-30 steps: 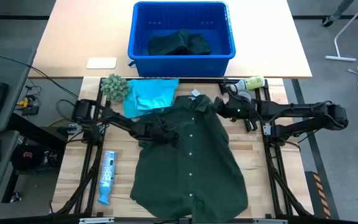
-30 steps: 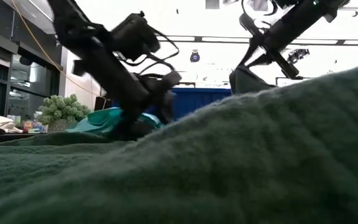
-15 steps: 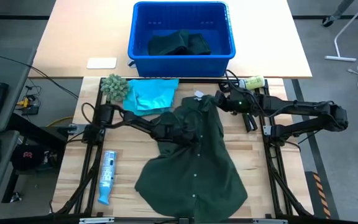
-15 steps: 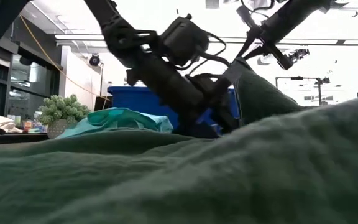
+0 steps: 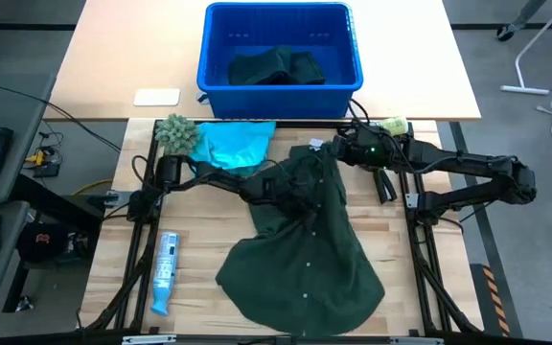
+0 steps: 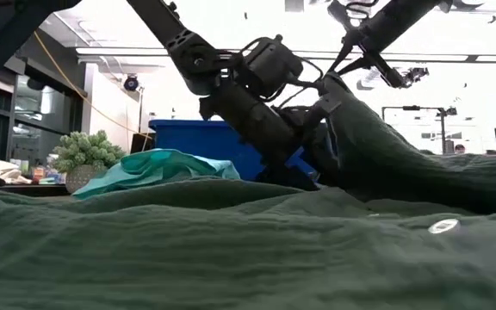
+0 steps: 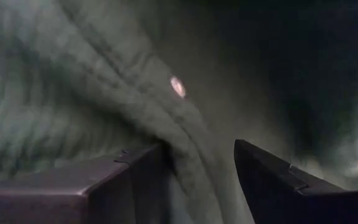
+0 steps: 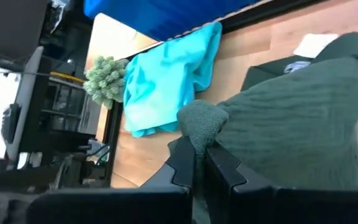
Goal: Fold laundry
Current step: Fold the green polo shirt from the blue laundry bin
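A dark green button shirt point(image 5: 300, 249) lies bunched on the wooden table, its lower part spread toward the near edge. My left gripper point(image 5: 305, 196) reaches in from the left to the shirt's upper middle and is part open around a ridge of its cloth point(image 7: 191, 146). My right gripper point(image 5: 338, 153) is at the shirt's far right top corner, near the white neck tag point(image 8: 316, 43), shut on a small bunch of cloth. A turquoise garment point(image 5: 233, 144) lies crumpled at the far left of the table. My left gripper has a raised fold of the shirt's front point(image 7: 194, 162) between its two fingers, next to a button point(image 7: 177, 86). It comes slanting down from the table's left side. The cloth around the fold rests on the table. My right gripper pinches a small bunch of the shirt's top edge point(image 8: 201, 121) between its two shut fingers. It comes from the table's right side, slanting down. That corner is lifted off the table point(image 6: 343, 95), and the cloth slopes down from it to the rest of the shirt.
A blue bin point(image 5: 353, 72) with a dark garment inside stands beyond the table's far edge. A potted green succulent point(image 5: 173, 132) sits at the far left, a blue and white tube point(image 5: 164, 273) lies at the near left, and a yellow-green item point(image 5: 391, 126) at the far right.
My left gripper has gone toward the table's right edge with the shirt's cloth. The shirt's upper left part has been drawn in over the middle and bunched, while its lower hem has stayed near the front edge. My right gripper has risen a little with its corner.
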`<act>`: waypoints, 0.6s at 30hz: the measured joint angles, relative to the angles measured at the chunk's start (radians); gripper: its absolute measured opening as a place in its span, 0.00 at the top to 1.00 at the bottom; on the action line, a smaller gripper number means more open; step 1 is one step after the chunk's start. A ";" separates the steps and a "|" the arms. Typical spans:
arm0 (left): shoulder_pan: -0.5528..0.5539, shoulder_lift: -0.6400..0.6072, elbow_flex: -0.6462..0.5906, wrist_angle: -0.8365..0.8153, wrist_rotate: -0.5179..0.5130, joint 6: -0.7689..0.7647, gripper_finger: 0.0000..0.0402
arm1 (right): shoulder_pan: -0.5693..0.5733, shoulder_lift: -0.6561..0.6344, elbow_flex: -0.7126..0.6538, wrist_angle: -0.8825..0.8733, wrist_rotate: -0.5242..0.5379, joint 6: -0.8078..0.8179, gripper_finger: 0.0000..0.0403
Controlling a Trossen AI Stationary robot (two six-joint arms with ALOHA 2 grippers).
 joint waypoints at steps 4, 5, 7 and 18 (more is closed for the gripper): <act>0.046 -0.056 0.000 -0.130 0.065 0.105 0.57 | -0.008 0.000 0.024 -0.033 -0.008 -0.050 1.00; 0.054 -0.073 0.000 -0.162 0.052 0.143 0.57 | -0.011 0.000 0.027 -0.042 -0.008 -0.061 1.00; 0.069 -0.109 0.000 -0.239 0.013 0.217 0.57 | -0.015 0.000 0.027 -0.048 -0.008 -0.071 1.00; 0.060 -0.295 0.001 -0.620 -0.135 0.573 0.59 | -0.016 0.000 0.027 -0.062 -0.015 -0.089 1.00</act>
